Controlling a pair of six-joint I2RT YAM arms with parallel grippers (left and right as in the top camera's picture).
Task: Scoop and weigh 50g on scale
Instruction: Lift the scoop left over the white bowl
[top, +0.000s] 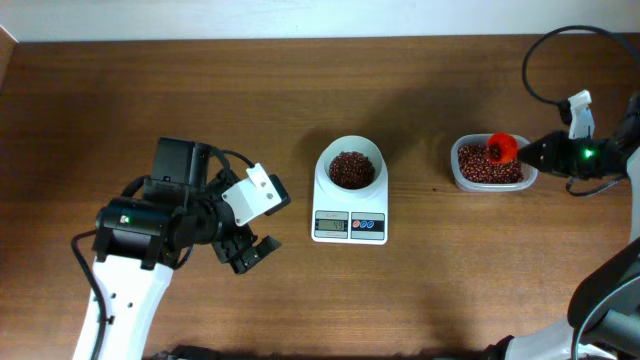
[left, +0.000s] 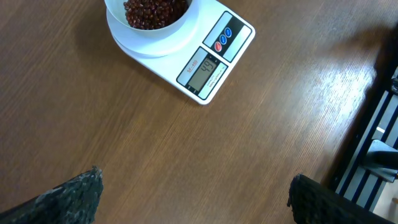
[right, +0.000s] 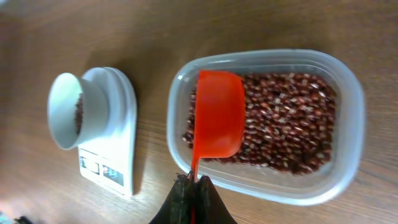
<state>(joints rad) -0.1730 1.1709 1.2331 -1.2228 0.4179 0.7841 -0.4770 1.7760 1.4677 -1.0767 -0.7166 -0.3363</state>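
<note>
Scale (top: 349, 225) sits mid-table with a white bowl (top: 322, 165) of red beans (top: 351, 169) on its platform. Its display seems to read slightly under target, though the digits are small. To its right, the right gripper (right: 193, 186) is clamped tight on the handle of a red scoop (right: 219, 115), which looks to hold some beans over the bean tub (right: 348, 93). The left gripper (top: 253, 254) hangs wide open and empty over bare table, left of the scale. Likely only a top-up remains: carry the scoop level, and tip beans in a few at a time while watching the display.
</note>
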